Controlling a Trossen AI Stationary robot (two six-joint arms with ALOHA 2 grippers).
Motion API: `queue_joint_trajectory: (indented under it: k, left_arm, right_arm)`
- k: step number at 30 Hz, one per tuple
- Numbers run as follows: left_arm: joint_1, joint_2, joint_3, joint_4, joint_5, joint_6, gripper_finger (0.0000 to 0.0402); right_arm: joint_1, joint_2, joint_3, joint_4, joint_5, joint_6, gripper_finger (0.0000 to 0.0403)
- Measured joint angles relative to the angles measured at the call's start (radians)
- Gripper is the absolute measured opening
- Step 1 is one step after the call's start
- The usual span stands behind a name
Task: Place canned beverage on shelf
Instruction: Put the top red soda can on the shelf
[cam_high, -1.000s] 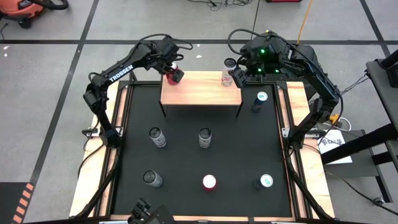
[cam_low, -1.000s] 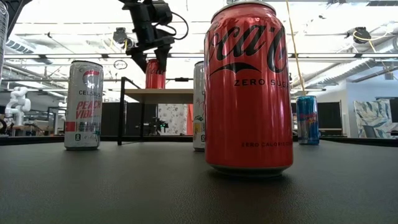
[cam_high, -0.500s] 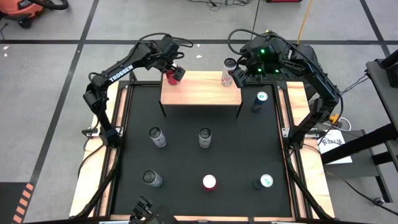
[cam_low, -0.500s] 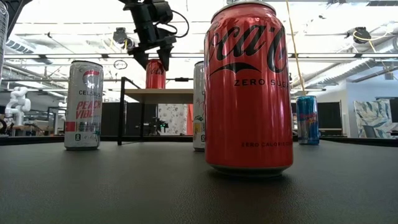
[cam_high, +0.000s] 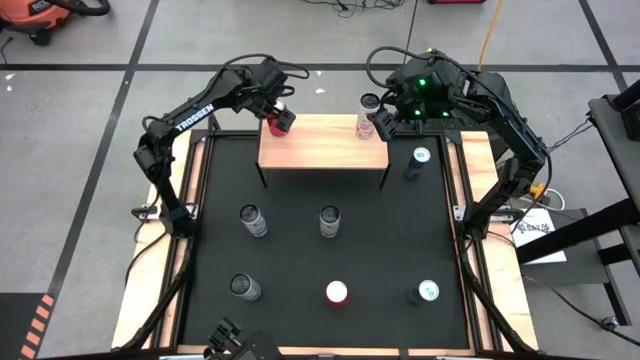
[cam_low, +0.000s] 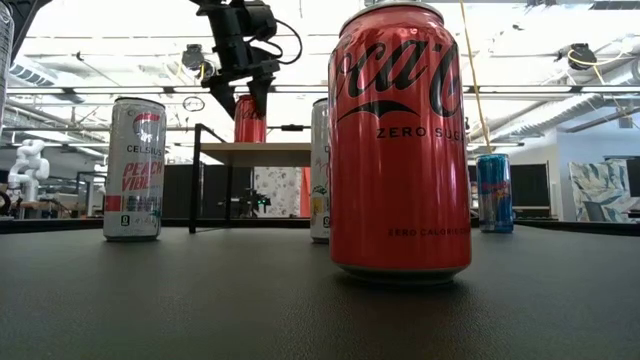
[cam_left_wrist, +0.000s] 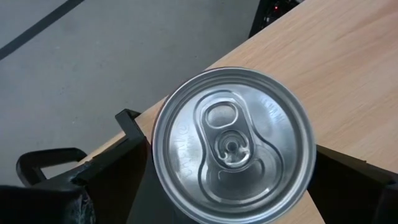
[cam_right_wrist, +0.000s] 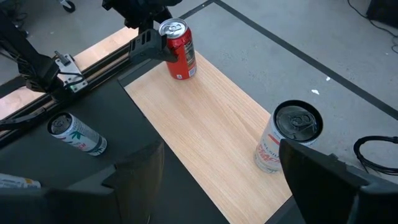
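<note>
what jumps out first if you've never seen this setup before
Probably the big red cola can that fills the low view; from above it stands near the front edge of the black mat. Next, the wooden shelf at the back, where the left gripper hangs with open jaws around a red can on the shelf's corner.

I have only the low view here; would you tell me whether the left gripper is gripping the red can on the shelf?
Observer: No. The left gripper is open, its fingers flanking the red can, which stands upright at a corner of the shelf.
Operator: Thank you. Is anything else on the shelf?
Observer: A white can stands at the other end, near the edge.
Operator: And the right arm?
Observer: The right gripper hangs open close to that white can, not holding it.
</note>
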Motion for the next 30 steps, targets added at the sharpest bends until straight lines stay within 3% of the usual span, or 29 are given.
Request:
queue_joint_trajectory:
  k: [4,14,30]
  left_arm:
    - [0.0,0.0,0.0,-0.002,-0.001,0.0,0.0391]
    - [0.0,0.0,0.0,-0.003,0.006,-0.034,0.0317]
    - [-0.008,0.0,0.0,-0.003,0.007,-0.204,0.0311]
  right_arm:
    - [0.0,0.0,0.0,0.0,0.0,0.0,0.0303]
    - [0.0,0.0,0.0,0.0,0.0,0.0,0.0303]
    - [0.0,0.0,0.0,0.0,0.0,-0.019,0.0303]
